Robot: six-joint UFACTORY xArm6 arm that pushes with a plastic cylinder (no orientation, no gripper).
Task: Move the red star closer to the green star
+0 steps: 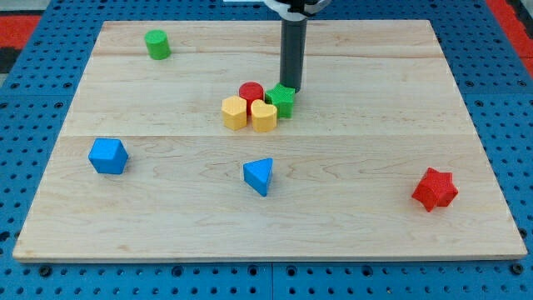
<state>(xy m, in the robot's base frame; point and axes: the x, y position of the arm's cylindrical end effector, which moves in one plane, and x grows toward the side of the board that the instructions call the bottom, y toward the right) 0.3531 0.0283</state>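
The red star (pixel 435 189) lies near the view's bottom right of the wooden board. The green star (pixel 281 100) sits near the board's middle, in a tight cluster with a red cylinder (pixel 251 92), a yellow hexagon block (pixel 235 112) and a yellow heart block (pixel 264 117). My tip (pixel 292 87) stands right at the green star's upper right side, touching or almost touching it. The red star is far from my tip, down and to the right.
A green cylinder (pixel 156 44) stands at the view's top left. A blue cube-like block (pixel 108 156) lies at the left. A blue triangle block (pixel 259 176) lies below the cluster. The board (pixel 466 100) rests on a blue perforated base.
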